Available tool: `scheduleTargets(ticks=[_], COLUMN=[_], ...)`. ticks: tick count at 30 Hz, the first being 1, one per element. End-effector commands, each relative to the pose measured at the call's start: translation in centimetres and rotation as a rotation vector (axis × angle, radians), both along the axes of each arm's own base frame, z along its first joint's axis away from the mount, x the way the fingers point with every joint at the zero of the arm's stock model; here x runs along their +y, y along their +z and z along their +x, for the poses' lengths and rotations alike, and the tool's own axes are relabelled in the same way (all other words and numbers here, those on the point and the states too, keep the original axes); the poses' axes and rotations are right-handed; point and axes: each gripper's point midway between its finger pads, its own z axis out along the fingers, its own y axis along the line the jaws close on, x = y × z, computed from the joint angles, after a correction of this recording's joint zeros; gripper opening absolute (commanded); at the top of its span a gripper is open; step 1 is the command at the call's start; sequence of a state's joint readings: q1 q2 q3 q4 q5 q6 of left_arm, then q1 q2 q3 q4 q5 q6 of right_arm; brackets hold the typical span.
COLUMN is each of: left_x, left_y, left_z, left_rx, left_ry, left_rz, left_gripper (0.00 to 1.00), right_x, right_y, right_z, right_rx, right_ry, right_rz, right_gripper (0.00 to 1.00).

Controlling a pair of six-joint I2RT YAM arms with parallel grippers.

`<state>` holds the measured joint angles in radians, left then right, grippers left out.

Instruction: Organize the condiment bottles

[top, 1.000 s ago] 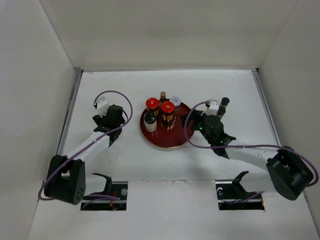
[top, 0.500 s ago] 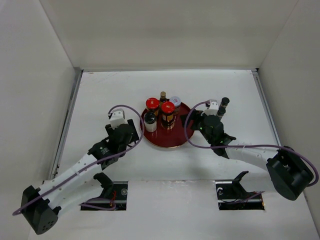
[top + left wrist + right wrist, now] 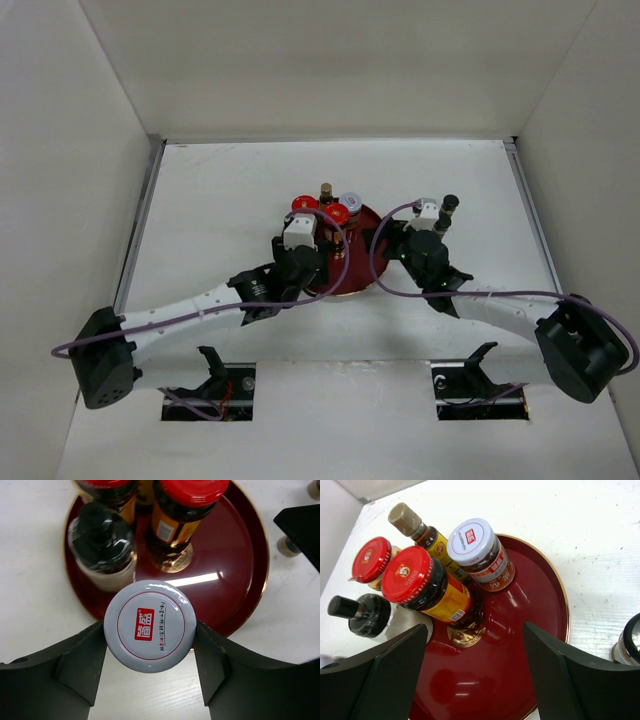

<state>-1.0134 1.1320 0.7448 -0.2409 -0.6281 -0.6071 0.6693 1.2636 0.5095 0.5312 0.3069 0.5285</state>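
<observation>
Here's me: left arm [image 3: 190, 305] and right arm [image 3: 500, 308], both slim white tubes with chunky black joint housings. There's a purple cable [image 3: 345, 255] looping off each wrist, and a small white camera block [image 3: 298, 232] on top. A tiny green light [image 3: 403, 256] glows on my right wrist. My left fingers [image 3: 75, 665] and right fingers [image 3: 380, 675] are matte black, broad and angular.

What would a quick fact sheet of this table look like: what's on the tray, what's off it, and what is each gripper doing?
Tray: dark red round tray, gold rim
On tray: orange-labelled red-capped jar; second red-capped jar; black-capped white bottle; slim tan-capped bottle; white-capped brown jar
Off tray: two slim black-capped bottles, upright on the table right of the tray
Left gripper: closed on a white-lidded jar, at the tray's near edge
Right gripper: open, empty, over the tray's right side
</observation>
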Motion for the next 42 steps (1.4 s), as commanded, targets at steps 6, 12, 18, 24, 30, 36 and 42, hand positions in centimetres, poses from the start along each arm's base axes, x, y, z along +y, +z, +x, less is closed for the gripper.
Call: scheduleTargets(ticks=[6, 12, 18, 24, 30, 36, 42], left_x=[-5.6, -4.7, -3.8, -4.2, -5.0, -5.6, -3.7], left_y=[3.5, 1.0, -2.0, -3.0, -1.4, 2.4, 5.8], left_z=[4.0, 4.6, 4.7, 4.3, 3.3, 2.3, 2.0], left_rx=[-0.143, -0.136, -0.117, -0.107, -0.133, -0.214, -0.320], left_ry=[-0.054, -0.027, -0.013, -0.055, -0.100, -0.135, -0.097], left_rz=[-0.142, -0.135, -0.129, -0.122, -0.129, -0.151, -0.202], left_gripper=[0.23, 0.24, 0.32, 0.39, 0.76, 0.97, 0.99], right_x=[-1.4, -1.8, -2.4, -3.6, -6.0, -10.4, -11.6], right_y=[3.6, 3.7, 3.4, 5.7, 5.7, 2.9, 0.9], right_z=[0.8, 0.9, 1.3, 0.6, 0.2, -0.8, -1.3], right_rx=[-0.093, -0.099, -0.102, -0.167, -0.111, -0.032, 0.057], right_ry=[-0.052, -0.069, -0.098, -0.130, -0.227, -0.378, -0.401], right_rz=[0.071, 0.060, 0.030, 0.031, -0.030, -0.137, -0.208], right_gripper=[0.83, 0.83, 0.82, 0.58, 0.33, 0.73, 0.84])
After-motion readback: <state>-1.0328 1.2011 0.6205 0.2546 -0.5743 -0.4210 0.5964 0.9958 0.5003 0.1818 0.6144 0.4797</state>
